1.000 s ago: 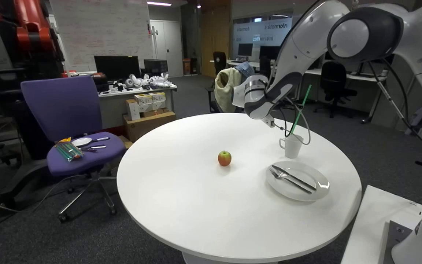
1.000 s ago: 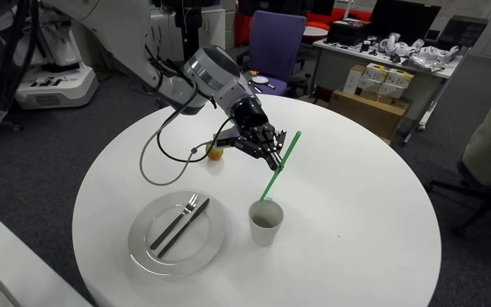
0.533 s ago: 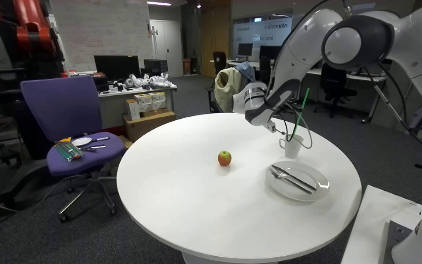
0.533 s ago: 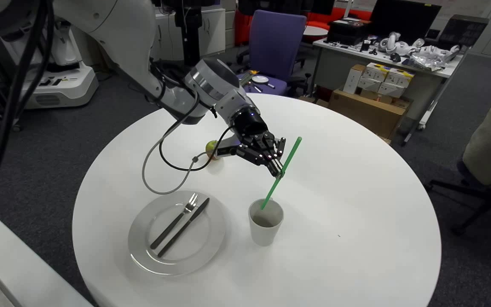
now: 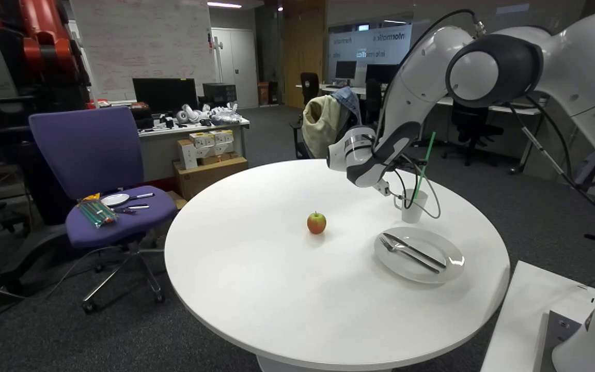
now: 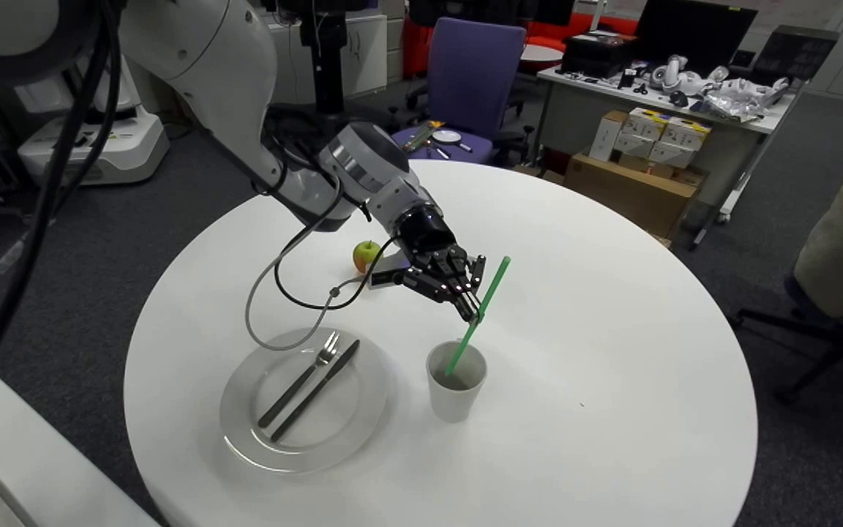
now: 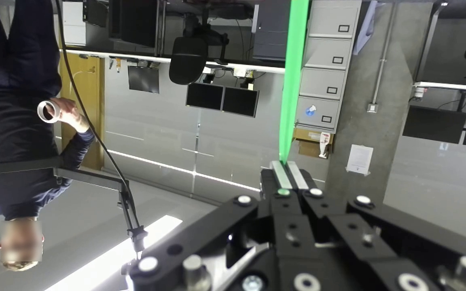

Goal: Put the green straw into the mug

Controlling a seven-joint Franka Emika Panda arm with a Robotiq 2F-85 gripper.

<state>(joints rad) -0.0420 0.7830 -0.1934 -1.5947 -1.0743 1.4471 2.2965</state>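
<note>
Both fingers [image 7: 280,175] of the gripper [image 6: 475,315] are pressing almost together above the mug [image 6: 453,401], pinching the green straw [image 6: 489,292] between them. That straw is leaning, its upper part rising past the fingers and its lower end sitting inside the mug's mouth in both exterior views; whether the tip is touching the inner wall, I cannot tell. The mug is standing upright on the round table [image 5: 256,279]. Just beside the mug, a white plate [image 6: 241,399] is holding a fork [image 6: 294,389] and a knife [image 6: 315,391], while an apple [image 5: 316,223] is resting well apart from the mug. Far beyond the mug, lettering [image 5: 391,37] on a glass wall [image 5: 375,45] is reading as "informatics", repeated, with some characters unclear. Also well apart from the mug, boxes [image 5: 203,139] are bearing print too small to read. In the wrist view, a paper notice [image 7: 359,159] is showing, its writing likewise illegible.
</note>
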